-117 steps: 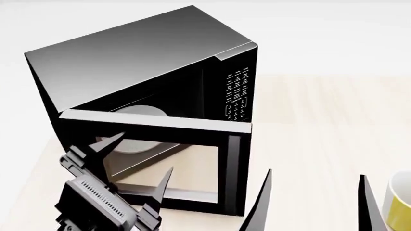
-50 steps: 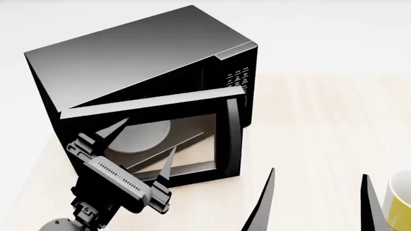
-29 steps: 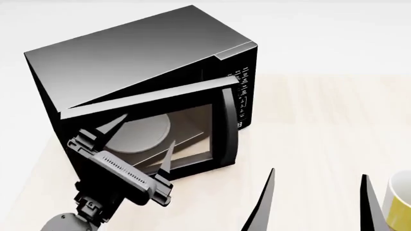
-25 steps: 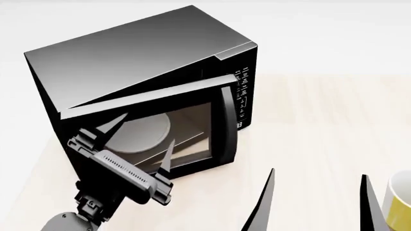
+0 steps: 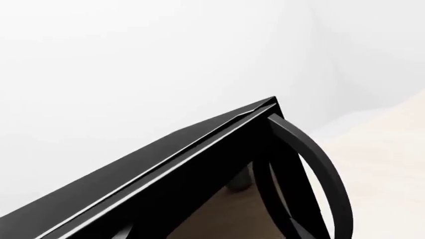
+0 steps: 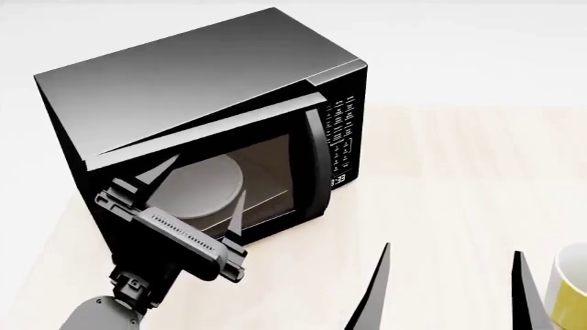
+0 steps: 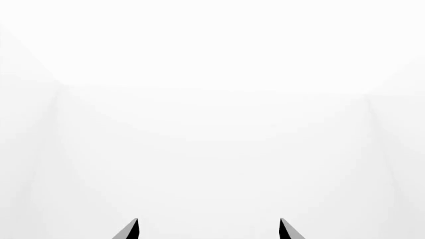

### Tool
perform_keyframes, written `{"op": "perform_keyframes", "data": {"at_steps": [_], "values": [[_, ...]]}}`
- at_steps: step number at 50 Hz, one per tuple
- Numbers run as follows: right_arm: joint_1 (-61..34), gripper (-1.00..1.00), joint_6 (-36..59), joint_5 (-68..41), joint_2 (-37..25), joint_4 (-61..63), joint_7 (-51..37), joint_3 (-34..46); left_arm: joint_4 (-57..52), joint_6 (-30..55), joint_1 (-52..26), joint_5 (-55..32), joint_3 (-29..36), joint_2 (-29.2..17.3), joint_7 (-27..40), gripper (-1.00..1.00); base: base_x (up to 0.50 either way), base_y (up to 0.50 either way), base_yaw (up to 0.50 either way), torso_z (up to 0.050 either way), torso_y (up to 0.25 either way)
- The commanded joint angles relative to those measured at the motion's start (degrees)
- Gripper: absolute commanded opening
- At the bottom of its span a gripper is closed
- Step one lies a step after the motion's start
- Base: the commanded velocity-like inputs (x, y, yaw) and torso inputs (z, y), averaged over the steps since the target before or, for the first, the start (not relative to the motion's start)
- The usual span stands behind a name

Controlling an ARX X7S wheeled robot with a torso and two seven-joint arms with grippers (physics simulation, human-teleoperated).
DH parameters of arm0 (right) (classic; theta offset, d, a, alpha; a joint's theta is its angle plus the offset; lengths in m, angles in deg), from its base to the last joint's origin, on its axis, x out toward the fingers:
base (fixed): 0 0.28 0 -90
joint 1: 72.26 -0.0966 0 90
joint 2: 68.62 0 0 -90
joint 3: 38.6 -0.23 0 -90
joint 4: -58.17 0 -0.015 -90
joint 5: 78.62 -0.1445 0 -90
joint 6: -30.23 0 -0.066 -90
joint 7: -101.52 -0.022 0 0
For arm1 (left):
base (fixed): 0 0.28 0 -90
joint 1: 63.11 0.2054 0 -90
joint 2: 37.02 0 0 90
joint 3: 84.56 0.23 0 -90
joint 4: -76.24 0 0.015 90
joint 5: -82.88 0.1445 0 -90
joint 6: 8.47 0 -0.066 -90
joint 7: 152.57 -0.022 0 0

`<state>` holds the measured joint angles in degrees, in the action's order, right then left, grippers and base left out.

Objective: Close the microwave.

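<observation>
Left gripper (image 6: 197,189) at lower left of head view, jaws spread wide and grasping nothing, both fingertips (image 6: 168,165) laid against or just short of the glass of the door (image 6: 234,182); actual contact not resolvable. Microwave (image 6: 197,82) fills upper left and centre of head view, standing on pale wooden tabletop (image 6: 440,179); door nearly shut but not latched, a narrow wedge of gap showing along its top edge and at the handle side. Curved black handle (image 5: 312,159) arcs at right of left wrist view, just beside the door's top edge; white turntable plate (image 6: 197,189) dimly visible through window behind the fingers in head view. Keypad (image 6: 341,130) and clock display (image 6: 337,181) at centre of head view, digits small but legible. Risks, as judgement: push landing on the glass near the hinge side gives poor leverage, so door may stop short of the latch; spread fingertips could skid across glossy glass; too hard a shove could slide the whole oven back on the table. Right gripper (image 6: 449,282) at lower right of head view, jaws parted and empty, only the two tips in frame. Yellow mug (image 6: 570,289) cut off by right edge, close by the right finger; a careless swing could knock it. Right wrist view shows blank white only, bar two tips. Hinge, latch and oven's far side hidden.
</observation>
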<state>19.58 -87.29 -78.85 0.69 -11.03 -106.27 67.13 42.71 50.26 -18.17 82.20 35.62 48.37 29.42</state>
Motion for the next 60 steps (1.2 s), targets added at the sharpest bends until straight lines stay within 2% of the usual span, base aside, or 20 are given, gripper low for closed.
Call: {"op": "perform_keyframes", "data": {"at_steps": [1, 21, 25, 27, 30, 33, 38, 48, 55, 60], "values": [[-0.1, 1.00, 0.0, 1.2, 0.6, -0.1, 0.6, -0.6, 1.8, -0.4, -2.3, -0.6, -4.2, 0.2, 3.2, 1.00, 0.00, 0.00, 0.00, 0.000, 0.000], [-0.1, 1.00, 0.1, 1.3, 0.2, -0.1, 0.3, -0.2, 7.1, -2.9, -4.1, -0.9, -3.9, 0.5, 6.0, 1.00, 0.00, 0.00, 0.00, 0.000, 0.001], [-0.1, 1.00, 0.1, 1.2, 0.2, -0.2, 0.3, -0.1, 5.4, -1.5, -3.5, -0.7, -4.1, 0.1, 7.7, 1.00, 0.00, 0.00, 0.00, 0.000, 0.000], [-0.1, 1.00, 0.1, 1.3, 0.2, -0.3, 0.2, 0.0, 1.0, 0.3, -1.4, -1.0, -3.9, -0.7, 7.6, 1.00, 0.00, 0.00, 0.00, 0.000, 0.000], [-0.1, 1.00, -0.3, 1.4, 0.2, -0.8, 0.2, 0.2, -11.3, 5.1, 4.7, -1.9, -3.5, -3.0, 6.6, 1.00, 0.00, 0.00, 0.00, 0.000, 0.000], [0.0, 1.00, -0.1, 1.7, 0.2, -0.4, 0.1, 0.3, -17.3, 7.9, 8.0, -2.8, -3.7, -4.2, 6.9, 1.00, 0.00, 0.00, 0.00, 0.000, 0.000], [-0.1, 1.00, 0.1, 1.6, 0.1, -0.3, 0.0, 0.2, -39.0, 16.0, 22.8, -3.3, -1.5, -10.5, 6.1, 1.00, 0.00, 0.00, 0.00, 0.000, 0.000], [0.0, 1.00, 0.1, 2.3, 0.2, -0.6, -0.1, 0.9, -62.1, 21.8, 40.5, -5.6, -1.9, -19.4, 8.0, 1.00, 0.00, 0.00, 0.00, 0.000, 0.000], [0.1, 1.00, 0.2, 2.4, 0.3, -1.0, -0.2, 1.2, -67.0, 22.2, 44.1, -5.8, -3.0, -21.2, 9.8, 1.00, 0.00, 0.00, 0.00, 0.000, 0.000], [-0.1, 1.00, 0.3, 1.9, 0.4, -2.4, -0.2, 1.5, -68.0, 22.0, 44.3, -7.7, -7.4, -23.1, 12.1, 1.00, 0.00, 0.00, 0.00, 0.000, 0.000]]}}
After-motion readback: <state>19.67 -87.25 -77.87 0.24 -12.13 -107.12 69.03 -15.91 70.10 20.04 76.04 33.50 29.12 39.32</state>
